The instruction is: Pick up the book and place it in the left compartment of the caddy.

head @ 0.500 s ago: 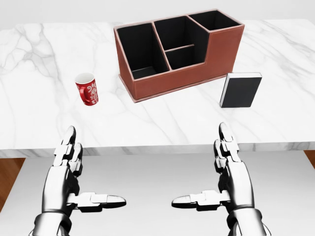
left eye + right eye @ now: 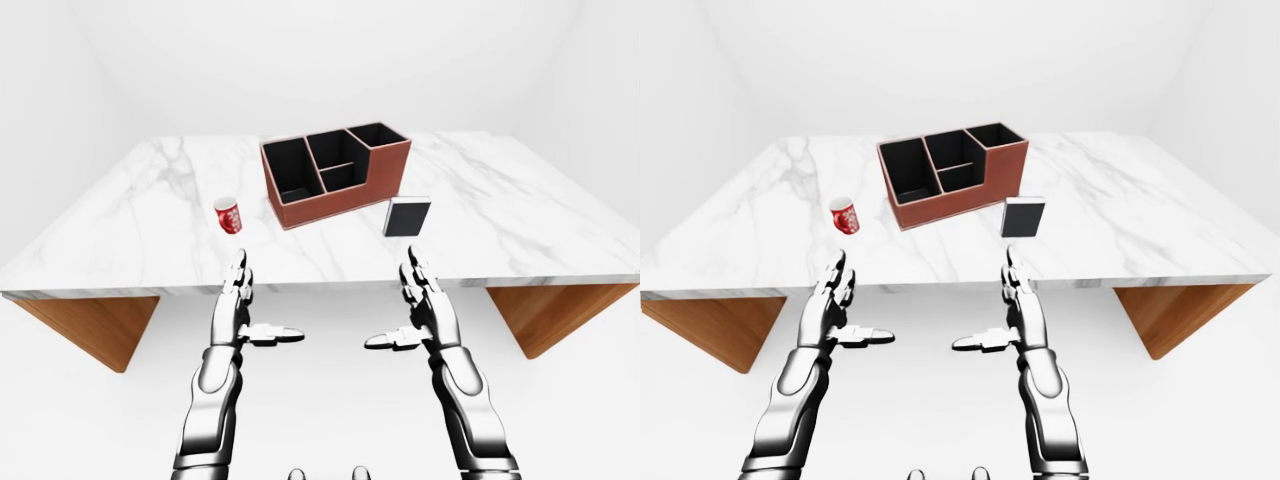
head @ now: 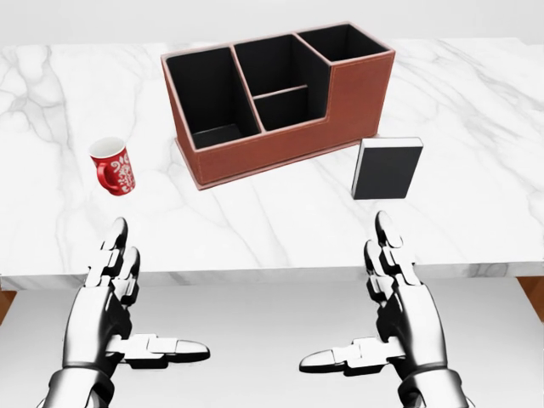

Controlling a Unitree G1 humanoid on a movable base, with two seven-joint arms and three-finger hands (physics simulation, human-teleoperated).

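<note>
A black book (image 3: 388, 168) with a white edge lies on the marble table (image 3: 272, 221), just right of the caddy's near corner. The brown caddy (image 3: 280, 98) with black compartments stands at the top middle of the head view; its left compartment (image 3: 204, 93) looks empty. My left hand (image 3: 115, 319) and right hand (image 3: 395, 314) are both open and empty, held at the table's near edge. The right hand is below the book, apart from it.
A red patterned cup (image 3: 113, 167) stands on the table left of the caddy. The table's near edge (image 3: 272, 276) runs across below my fingertips. Wooden table supports (image 2: 85, 325) show at both sides in the eye views.
</note>
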